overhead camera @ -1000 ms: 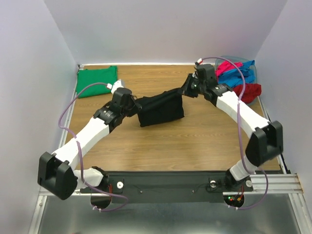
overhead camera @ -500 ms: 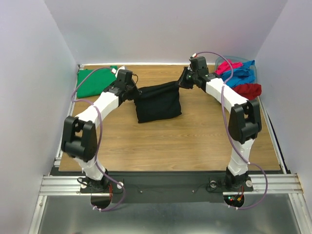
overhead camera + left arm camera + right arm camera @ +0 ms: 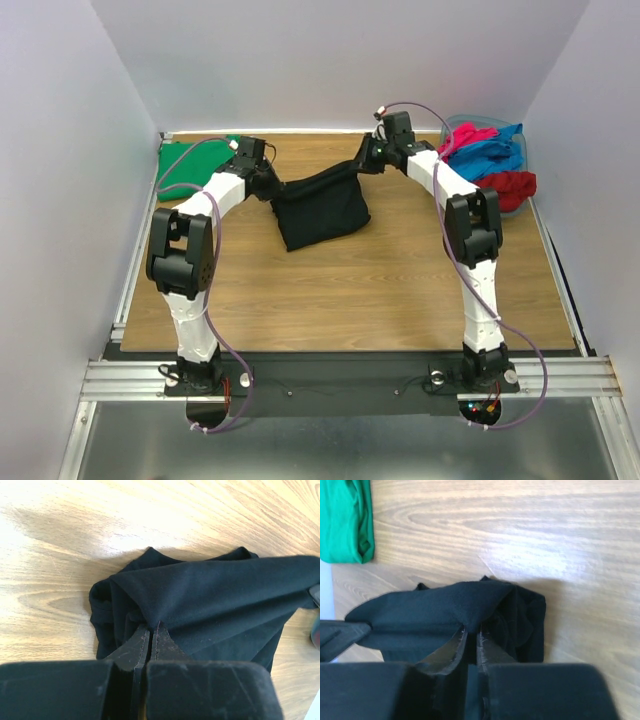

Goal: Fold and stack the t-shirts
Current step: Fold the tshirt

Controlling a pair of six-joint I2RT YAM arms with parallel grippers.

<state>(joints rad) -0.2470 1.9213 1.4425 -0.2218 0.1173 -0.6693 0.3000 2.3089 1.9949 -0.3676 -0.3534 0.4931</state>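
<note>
The black t-shirt (image 3: 320,203) hangs folded between both grippers above the far middle of the table. My left gripper (image 3: 272,186) is shut on its left top corner; the wrist view shows the jaws pinching black cloth (image 3: 210,595). My right gripper (image 3: 366,163) is shut on its right top corner, the cloth (image 3: 435,611) draped over the jaws. A folded green t-shirt (image 3: 196,165) lies at the far left corner, also in the right wrist view (image 3: 345,520). Pink (image 3: 470,135), blue (image 3: 490,152) and red (image 3: 508,185) shirts are heaped at the far right.
A grey-blue plastic tub (image 3: 516,205) holds the heap of coloured shirts at the far right edge. White walls close in the table on the left, back and right. The wooden table (image 3: 340,290) lies below the hanging shirt.
Both arms have stretched further towards the back of the table, carrying the black shirt away from the near edge. Both grippers stay shut on its corners.
</note>
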